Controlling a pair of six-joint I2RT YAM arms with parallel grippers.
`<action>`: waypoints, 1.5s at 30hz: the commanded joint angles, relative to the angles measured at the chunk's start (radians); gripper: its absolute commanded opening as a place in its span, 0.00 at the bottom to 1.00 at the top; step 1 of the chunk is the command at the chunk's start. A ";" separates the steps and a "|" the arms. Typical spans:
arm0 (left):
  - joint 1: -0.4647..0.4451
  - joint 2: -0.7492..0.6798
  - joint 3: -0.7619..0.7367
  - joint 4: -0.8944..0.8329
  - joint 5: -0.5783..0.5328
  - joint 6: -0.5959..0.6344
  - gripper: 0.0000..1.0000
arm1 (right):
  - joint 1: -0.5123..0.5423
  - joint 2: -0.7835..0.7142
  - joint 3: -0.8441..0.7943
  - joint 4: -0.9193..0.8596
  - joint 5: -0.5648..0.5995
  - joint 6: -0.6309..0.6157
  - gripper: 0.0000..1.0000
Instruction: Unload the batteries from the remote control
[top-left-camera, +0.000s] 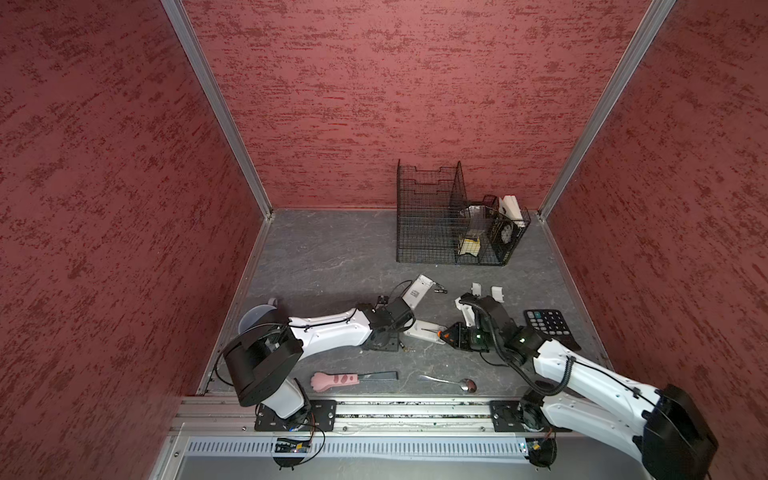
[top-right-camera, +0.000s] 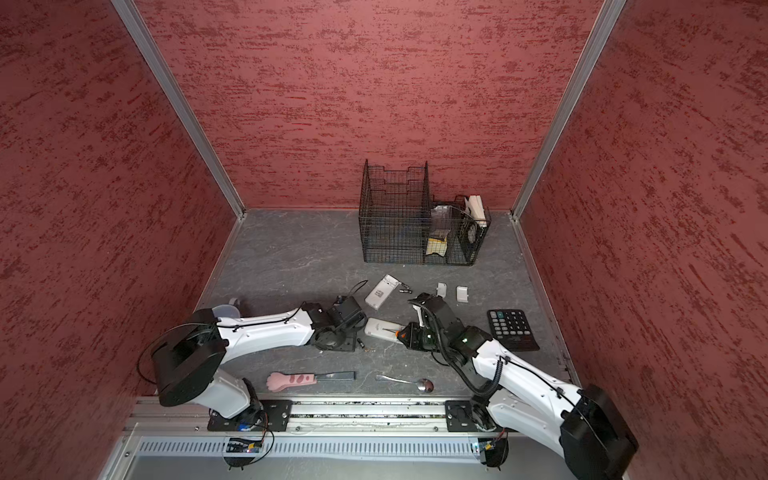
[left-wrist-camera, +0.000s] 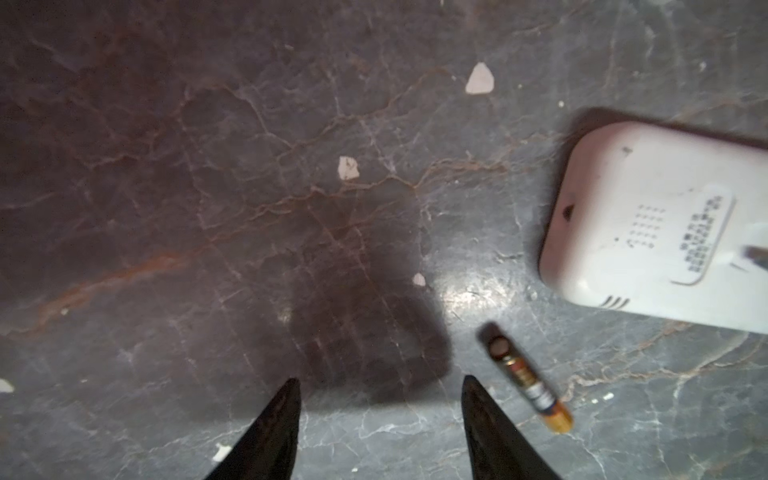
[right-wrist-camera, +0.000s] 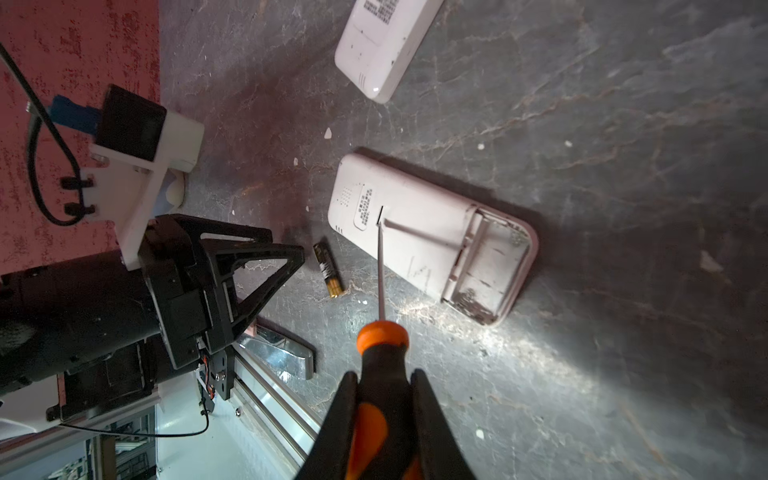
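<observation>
- Where the table's front edge lies nearest, a pink-handled tool (top-left-camera: 334, 381) and a metal spoon (top-left-camera: 451, 381) lie flat and well apart
- Right gripper (right-wrist-camera: 384, 386) is clamped on the orange-and-black screwdriver (right-wrist-camera: 380, 374); the blade tip rests on the back of the nearer remote control (right-wrist-camera: 432, 239), whose battery bay stands uncovered and appears empty
- Left gripper (left-wrist-camera: 380, 399) hangs just over bare table, jaws apart, nothing between them
- One of the batteries (left-wrist-camera: 525, 378) lies on the table just beside the left gripper, near that remote
- Farther back lies a second remote (top-left-camera: 419, 291), with two small dark cylinders (top-left-camera: 440, 288), probably batteries, beside it, and two white covers (top-left-camera: 486, 291)
- A calculator (top-left-camera: 548, 326) lies to the right; a wire rack (top-left-camera: 449, 220) stands at the rear
</observation>
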 joint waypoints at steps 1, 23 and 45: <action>0.011 0.002 -0.010 0.029 -0.003 0.009 0.61 | 0.004 -0.056 0.034 0.007 0.077 0.035 0.00; 0.027 -0.144 0.027 -0.023 -0.048 0.042 0.63 | -0.366 -0.312 -0.085 0.087 0.302 0.067 0.00; 0.104 -0.239 -0.025 -0.002 -0.041 0.057 0.63 | -0.464 0.164 -0.142 0.521 0.026 0.035 0.00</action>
